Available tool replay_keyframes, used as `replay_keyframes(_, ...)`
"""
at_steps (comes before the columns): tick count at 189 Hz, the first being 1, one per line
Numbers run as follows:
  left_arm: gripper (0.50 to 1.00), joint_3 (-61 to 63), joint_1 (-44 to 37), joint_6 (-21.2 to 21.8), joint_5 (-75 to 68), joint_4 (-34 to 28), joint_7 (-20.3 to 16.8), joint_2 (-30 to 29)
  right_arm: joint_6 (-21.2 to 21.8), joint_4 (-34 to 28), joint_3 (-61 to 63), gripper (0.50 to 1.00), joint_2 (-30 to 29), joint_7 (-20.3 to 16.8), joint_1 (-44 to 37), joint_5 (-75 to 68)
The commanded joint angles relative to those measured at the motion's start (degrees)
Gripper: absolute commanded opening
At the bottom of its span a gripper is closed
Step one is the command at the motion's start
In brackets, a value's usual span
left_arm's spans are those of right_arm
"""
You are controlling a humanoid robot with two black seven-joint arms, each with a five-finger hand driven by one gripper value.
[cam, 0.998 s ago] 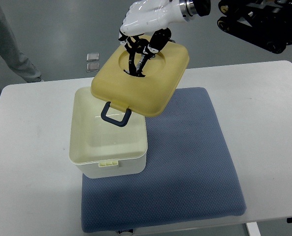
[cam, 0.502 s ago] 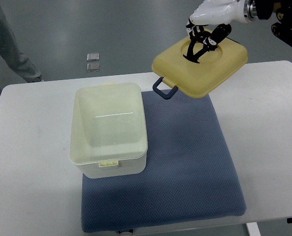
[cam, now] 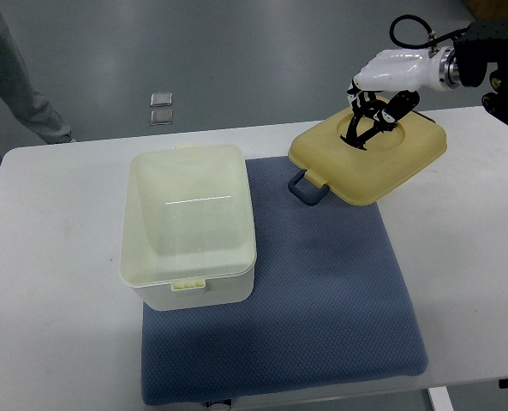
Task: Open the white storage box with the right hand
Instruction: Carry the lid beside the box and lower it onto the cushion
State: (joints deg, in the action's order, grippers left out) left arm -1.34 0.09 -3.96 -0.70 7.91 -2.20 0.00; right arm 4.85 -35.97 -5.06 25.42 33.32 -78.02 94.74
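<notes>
Right hand (cam: pixel 375 116) gripping yellow lid (cam: pixel 369 157) beside open white box (cam: pixel 190 229) on blue mat (cam: pixel 322 291).

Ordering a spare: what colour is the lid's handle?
Dark blue handle on the yellow lid, top view.

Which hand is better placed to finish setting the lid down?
Right. The right hand already grips the yellow lid low over the blue mat's far corner; no left hand is visible.
</notes>
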Motion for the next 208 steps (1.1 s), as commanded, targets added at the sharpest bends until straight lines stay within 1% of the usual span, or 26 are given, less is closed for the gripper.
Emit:
replay_keyframes(1,1.000,0.02,0.00,0.00,0.00,0.00,0.00,0.00,-0.01,-0.33,0.14,0.500,-0.55,0.00,0.67,0.00)
replay_keyframes(36,1.000,0.02,0.00,0.00,0.00,0.00,0.00,0.00,-0.19,-1.20,0.23,0.500,-2.83,0.17,1.20,-0.08)
replay_keyframes(65,1.000,0.02,0.00,0.00,0.00,0.00,0.00,0.00,-0.98,-3.49,0.14,0.500,-4.59,0.08,1.55,-0.08)
replay_keyframes(93,1.000,0.02,0.00,0.00,0.00,0.00,0.00,0.00,-1.07,-3.58,0.14,0.500,-6.17,0.08,2.26,0.00)
replay_keyframes(144,1.000,0.02,0.00,0.00,0.00,0.00,0.00,0.00,-1.51,-3.58,0.05,0.500,-6.52,0.00,4.63,0.36)
replay_keyframes(171,1.000,0.02,0.00,0.00,0.00,0.00,0.00,0.00,-2.82,-3.58,0.05,0.500,-6.52,0.00,5.86,0.36)
replay_keyframes(208,1.000,0.02,0.00,0.00,0.00,0.00,0.00,0.00,-2.83,-3.58,0.14,0.500,-6.52,0.00,6.65,0.27)
